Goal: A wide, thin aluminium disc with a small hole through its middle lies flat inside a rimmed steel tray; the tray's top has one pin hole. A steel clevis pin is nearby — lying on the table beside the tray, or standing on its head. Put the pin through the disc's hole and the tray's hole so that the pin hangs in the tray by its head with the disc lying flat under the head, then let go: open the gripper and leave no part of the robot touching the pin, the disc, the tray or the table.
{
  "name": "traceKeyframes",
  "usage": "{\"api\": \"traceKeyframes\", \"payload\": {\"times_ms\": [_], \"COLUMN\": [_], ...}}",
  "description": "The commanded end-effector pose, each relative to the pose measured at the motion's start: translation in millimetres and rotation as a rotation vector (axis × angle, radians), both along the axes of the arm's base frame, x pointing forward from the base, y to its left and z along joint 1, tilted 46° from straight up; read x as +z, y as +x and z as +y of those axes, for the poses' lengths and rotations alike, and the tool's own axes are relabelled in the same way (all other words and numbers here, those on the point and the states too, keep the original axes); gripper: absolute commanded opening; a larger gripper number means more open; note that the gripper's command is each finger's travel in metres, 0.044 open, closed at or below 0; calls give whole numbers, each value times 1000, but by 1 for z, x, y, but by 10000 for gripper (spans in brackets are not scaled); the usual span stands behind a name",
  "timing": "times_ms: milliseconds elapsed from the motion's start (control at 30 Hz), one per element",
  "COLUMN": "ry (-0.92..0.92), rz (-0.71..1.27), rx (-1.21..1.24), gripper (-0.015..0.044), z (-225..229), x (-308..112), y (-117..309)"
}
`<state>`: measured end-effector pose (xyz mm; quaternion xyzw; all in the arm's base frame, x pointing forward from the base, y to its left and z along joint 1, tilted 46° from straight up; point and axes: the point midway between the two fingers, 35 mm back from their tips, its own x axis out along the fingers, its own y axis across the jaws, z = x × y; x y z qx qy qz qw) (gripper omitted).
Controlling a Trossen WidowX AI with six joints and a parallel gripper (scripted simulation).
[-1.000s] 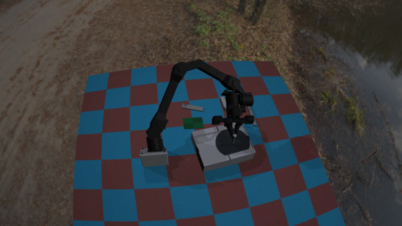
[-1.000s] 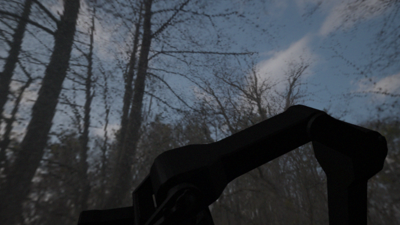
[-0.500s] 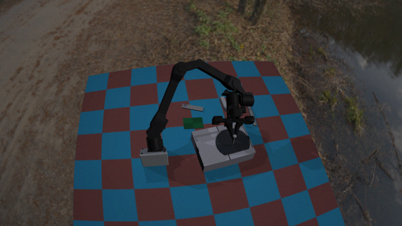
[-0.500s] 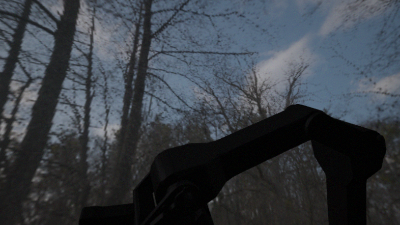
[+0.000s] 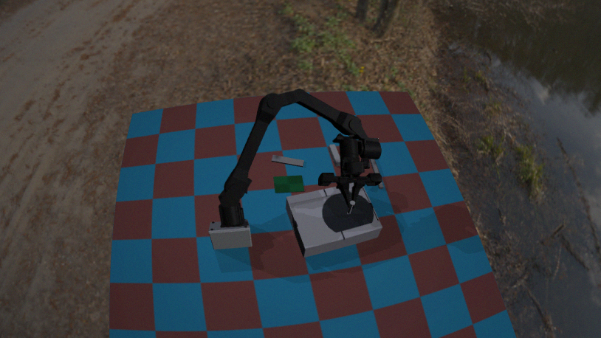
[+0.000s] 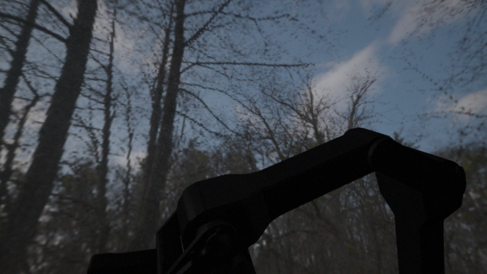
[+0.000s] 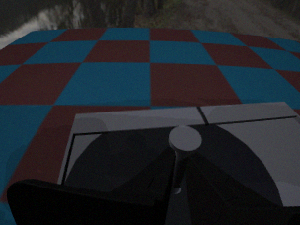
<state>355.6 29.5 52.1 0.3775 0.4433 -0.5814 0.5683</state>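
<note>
The steel pin (image 5: 352, 203) (image 7: 185, 138) is upright with a slight lean, head up, its shaft between the fingertips. My gripper (image 5: 350, 206) (image 7: 180, 155) is shut on the pin, over the disc. The dark, wide disc (image 5: 334, 218) (image 7: 106, 165) lies inside the rimmed tray (image 5: 308, 229) (image 7: 247, 140), toward its right end in the top view. The pin's head stands clearly above the disc. The pin's lower end is near the middle of the disc. Whether it is in the disc's hole I cannot tell; neither hole can be made out. The exterior view shows only arm links.
A grey bar (image 5: 287, 160) and a green rectangle (image 5: 289, 184) lie behind the tray. A pale bar (image 5: 334, 154) and another thin bar lie behind the gripper, partly hidden by the arm. The robot's base (image 5: 230, 238) stands left of the tray.
</note>
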Motion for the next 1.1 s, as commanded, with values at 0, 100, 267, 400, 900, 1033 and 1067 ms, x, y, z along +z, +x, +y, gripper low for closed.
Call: {"api": "traceKeyframes", "payload": {"times_ms": [0,100,267,400,900,1033,1067], "ry": [-10,-15,-24,-27,-13,-7,-5], "rz": [7,5,-1,-5,-22,-22,-22], "rx": [6,4,-1,-5,-24,-25,-25], "gripper": [0,0,0,0,0,0,0], "z": [1,1,1,2,2,2,2], "x": [-2,-2,-1,-1,0,1,1], "y": [0,0,0,0,-2,-3,-3]}}
